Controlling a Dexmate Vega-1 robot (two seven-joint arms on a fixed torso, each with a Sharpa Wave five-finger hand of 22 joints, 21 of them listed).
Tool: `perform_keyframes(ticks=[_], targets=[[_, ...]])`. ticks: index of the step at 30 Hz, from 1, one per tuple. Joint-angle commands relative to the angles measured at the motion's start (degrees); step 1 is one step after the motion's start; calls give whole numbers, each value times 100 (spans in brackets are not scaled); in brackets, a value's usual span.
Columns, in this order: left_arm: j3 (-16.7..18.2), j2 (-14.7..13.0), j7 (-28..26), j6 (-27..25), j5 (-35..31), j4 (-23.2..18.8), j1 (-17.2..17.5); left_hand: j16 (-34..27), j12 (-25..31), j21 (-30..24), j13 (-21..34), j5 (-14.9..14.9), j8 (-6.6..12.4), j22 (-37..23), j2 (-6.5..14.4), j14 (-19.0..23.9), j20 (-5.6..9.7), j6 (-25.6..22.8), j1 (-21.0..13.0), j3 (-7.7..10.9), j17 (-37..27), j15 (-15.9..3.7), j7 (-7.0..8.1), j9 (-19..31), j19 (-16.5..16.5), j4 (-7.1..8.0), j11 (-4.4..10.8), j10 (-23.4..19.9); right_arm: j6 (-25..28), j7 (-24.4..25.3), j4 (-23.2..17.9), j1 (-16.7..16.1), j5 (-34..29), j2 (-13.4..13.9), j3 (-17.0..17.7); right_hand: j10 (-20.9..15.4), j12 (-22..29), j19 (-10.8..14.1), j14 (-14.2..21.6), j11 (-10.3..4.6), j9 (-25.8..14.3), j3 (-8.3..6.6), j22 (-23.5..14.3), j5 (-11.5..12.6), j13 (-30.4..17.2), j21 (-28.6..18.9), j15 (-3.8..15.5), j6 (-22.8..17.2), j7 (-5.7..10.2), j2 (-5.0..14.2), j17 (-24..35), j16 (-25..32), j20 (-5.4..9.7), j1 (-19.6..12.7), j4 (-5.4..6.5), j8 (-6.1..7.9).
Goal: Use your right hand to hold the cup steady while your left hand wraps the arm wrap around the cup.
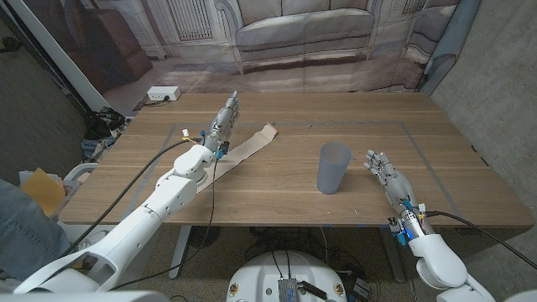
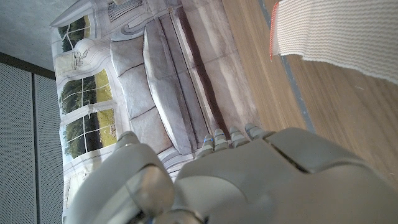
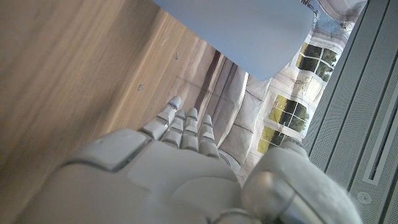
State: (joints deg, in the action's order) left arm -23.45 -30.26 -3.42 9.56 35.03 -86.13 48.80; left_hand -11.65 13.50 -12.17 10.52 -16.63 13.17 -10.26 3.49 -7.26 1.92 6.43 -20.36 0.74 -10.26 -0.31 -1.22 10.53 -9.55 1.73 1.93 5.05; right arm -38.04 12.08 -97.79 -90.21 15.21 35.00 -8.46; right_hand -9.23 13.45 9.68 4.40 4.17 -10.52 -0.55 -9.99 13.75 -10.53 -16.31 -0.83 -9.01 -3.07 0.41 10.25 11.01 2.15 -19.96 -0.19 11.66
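Translucent bluish plastic, the cup [image 1: 333,167] stands upright on the wooden counter [image 1: 277,197], untouched. Just to the cup's right, the right hand [image 1: 385,171] waits with fingers apart and nothing in it, close but not touching. Well to the cup's left, the beige arm wrap [image 1: 247,147] lies stretched out flat; the left hand [image 1: 225,117] reaches past the wrap's far side, fingers extended, holding nothing. Neither step seems begun. Next, the right hand likely needs to close around the cup's side, while the left comes back to grip the wrap.
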Motion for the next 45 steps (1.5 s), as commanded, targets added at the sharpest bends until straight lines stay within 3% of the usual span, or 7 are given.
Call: perform_keyframes(ticks=[1,9,15,21,30,39,45], targets=[[-60,29,18,-77,-39,0,-107,13,-11,13,24,1,-27,-24,-45,19,57,-21,-13,-16,-24,-37,-6,17,-481,-28,5,-31,-53,540,143,-78,-1084,-190,-9,14,-33,71,3,-128,-32,-22,-10,54,-26,50,60,-1,77,-68,10,-23,255,-217,-139,4],[-85,27,45,-109,-52,-6,-145,18,-19,15,25,11,-34,-26,-40,23,37,-30,-16,-23,-25,-32,-2,17,-481,-27,13,-36,-35,962,378,-1,-1690,-335,-73,78,-66,58,-30,-167,-34,-17,-13,90,-27,105,126,82,137,-156,11,-38,281,-357,-246,-25],[-56,10,46,-82,-35,-41,-115,22,-24,22,25,17,-41,-27,-37,23,16,-30,-17,-28,-26,-31,-2,17,-495,-27,17,-42,109,1315,428,51,-2197,-367,-110,67,-68,53,-29,-308,-37,-21,-15,173,-27,161,200,104,230,-238,13,-34,309,-531,-367,-22],[-31,-12,51,-86,-4,-77,-82,25,-28,26,26,24,-46,-28,-34,25,16,-36,-19,-32,-27,-39,-2,18,-503,-26,23,-48,373,1516,390,78,-2582,-256,-187,70,-77,89,-8,-444,-40,-50,-17,261,-25,197,255,94,306,-277,12,-29,363,-727,-485,-9],[-10,-24,55,-59,16,-98,-46,26,-38,27,27,36,-54,-29,-27,37,4,-49,-22,-40,-28,-33,4,19,-504,-24,24,-53,1227,1749,-64,27,-3251,97,-271,555,-238,-121,-328,-410,-49,-121,-30,493,-25,398,200,565,333,-332,17,-96,319,-1222,-738,-116],[14,-25,85,-36,62,-67,-26,28,-44,33,27,48,-60,-31,-21,50,-36,-65,-23,-50,-30,-31,9,19,-517,-22,24,-71,1978,1942,-368,118,-3756,442,-499,869,-286,-347,-585,-349,-51,-103,-38,587,-26,509,151,867,338,-367,24,-118,290,-1334,-765,-143],[17,-8,111,-13,82,-26,-37,29,-48,34,28,55,-66,-32,-19,57,-46,-72,-23,-57,-31,-32,15,20,-520,-20,26,-80,2185,2012,-356,238,-3698,576,-661,900,-278,-366,-628,-307,-52,-93,-40,604,-26,514,138,890,328,-374,27,-113,286,-1338,-759,-132]])
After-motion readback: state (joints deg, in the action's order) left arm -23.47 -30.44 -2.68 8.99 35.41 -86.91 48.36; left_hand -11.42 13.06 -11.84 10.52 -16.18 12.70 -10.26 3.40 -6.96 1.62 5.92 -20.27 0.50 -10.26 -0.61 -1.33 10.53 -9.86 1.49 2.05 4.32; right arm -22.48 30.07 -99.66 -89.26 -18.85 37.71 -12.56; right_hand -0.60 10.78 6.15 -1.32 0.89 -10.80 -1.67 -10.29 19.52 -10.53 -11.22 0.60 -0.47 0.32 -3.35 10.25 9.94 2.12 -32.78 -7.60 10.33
